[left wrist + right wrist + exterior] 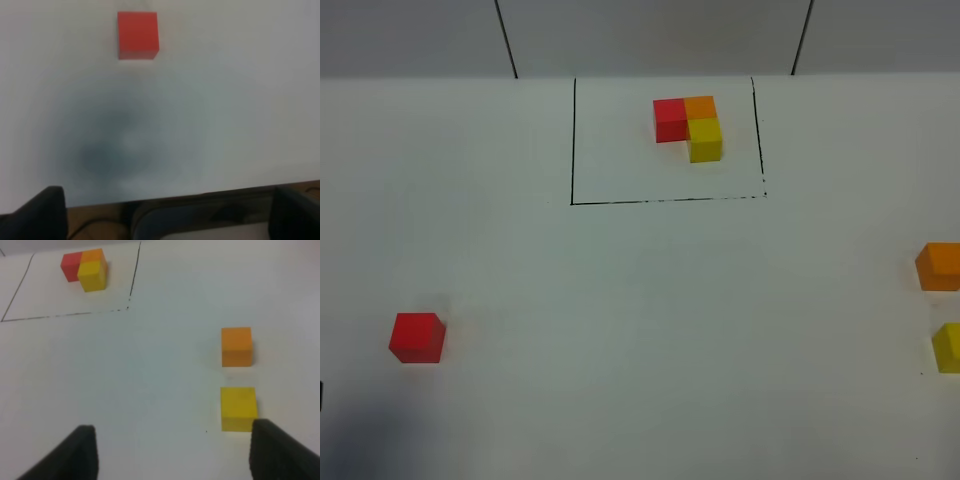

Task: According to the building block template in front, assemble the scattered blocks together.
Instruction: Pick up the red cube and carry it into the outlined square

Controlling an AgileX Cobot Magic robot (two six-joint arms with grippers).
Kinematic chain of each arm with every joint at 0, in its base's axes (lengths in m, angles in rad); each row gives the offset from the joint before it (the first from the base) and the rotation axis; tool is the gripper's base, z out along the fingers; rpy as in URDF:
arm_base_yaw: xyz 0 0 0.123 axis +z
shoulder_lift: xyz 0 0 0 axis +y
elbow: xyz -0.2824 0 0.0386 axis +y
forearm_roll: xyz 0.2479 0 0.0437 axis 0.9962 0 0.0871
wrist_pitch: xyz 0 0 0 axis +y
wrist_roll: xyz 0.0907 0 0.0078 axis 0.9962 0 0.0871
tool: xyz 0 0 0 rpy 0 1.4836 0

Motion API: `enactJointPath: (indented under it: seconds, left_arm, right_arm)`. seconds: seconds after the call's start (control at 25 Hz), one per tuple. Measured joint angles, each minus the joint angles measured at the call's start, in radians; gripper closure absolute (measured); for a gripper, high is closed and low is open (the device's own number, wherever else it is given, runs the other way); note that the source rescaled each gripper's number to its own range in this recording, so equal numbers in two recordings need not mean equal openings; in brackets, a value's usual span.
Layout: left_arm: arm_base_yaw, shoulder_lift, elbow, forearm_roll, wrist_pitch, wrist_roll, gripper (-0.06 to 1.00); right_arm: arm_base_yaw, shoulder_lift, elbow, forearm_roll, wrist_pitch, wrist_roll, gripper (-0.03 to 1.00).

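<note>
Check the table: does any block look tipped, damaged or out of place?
Nothing stands out. The red cube, orange cube and yellow cube lie flat and apart; the template sits intact inside its black frame.

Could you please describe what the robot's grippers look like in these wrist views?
Only finger ends show. The left gripper has two dark, blocky fingers, blurred. The right gripper has two matte black fingers with rounded ends. No markings or cables show; the arms are out of view.

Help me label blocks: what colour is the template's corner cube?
Corner cube: orange; best in exterior high view.
</note>
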Motion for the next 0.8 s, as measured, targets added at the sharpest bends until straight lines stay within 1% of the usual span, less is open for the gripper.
enactJointPath:
  seconds: [0.08,0.16,0.24,0.36,0.44,0.6,0.68,0.8]
  left_arm:
    - [0.0,0.088,0.0,0.002,-0.011,0.0,0.17]
    - [0.0,0.163,0.0,0.014,-0.044,0.002,0.18]
    - [0.0,0.245,-0.003,0.045,-0.091,0.004,0.18]
    - [0.0,0.364,-0.005,0.119,-0.149,0.002,0.18]
    - [0.0,0.436,-0.005,0.135,-0.194,-0.001,0.18]
    - [-0.005,0.56,-0.005,0.106,-0.312,0.016,0.18]
    - [-0.027,0.613,-0.005,0.097,-0.357,0.031,0.18]
    - [-0.067,0.678,-0.006,0.09,-0.408,0.025,0.18]
  right_arm:
    - [0.0,0.0,0.0,0.0,0.0,0.0,0.61]
    - [0.0,0.0,0.0,0.0,0.0,0.0,0.61]
    - [0.0,0.0,0.0,0.0,0.0,0.0,0.61]
    - [0.0,0.0,0.0,0.0,0.0,0.0,0.61]
    - [0.0,0.0,0.0,0.0,0.0,0.0,0.61]
    - [0.0,0.0,0.0,0.0,0.0,0.0,0.61]
    - [0.0,0.0,0.0,0.0,0.0,0.0,0.61]
    - [0.0,0.0,0.0,0.0,0.0,0.0,0.61]
